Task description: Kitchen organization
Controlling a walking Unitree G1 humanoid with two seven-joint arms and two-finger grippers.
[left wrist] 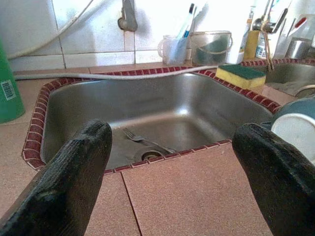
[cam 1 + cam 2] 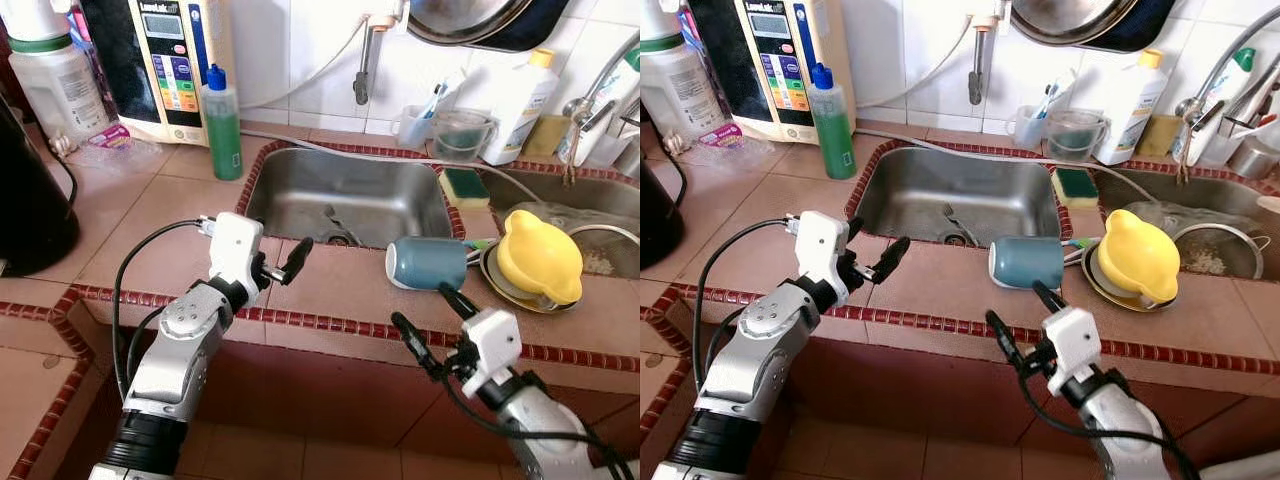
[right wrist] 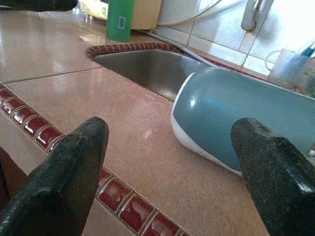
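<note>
A blue-grey cup lies on its side on the tiled counter, just in front of the steel sink; its white base faces my left. My right gripper hovers at the counter's front edge, a short way before the cup, open with nothing between its fingers. My left gripper is over the counter in front of the sink's near rim, also open and holding nothing. A fork rests in the sink by the drain. A yellow lemon-shaped piece sits on a plate to the right of the cup.
A green bottle and a water appliance stand at the back left. A yellow-green sponge lies between the two sinks. Cups with brushes, a white bottle and a tap line the back wall.
</note>
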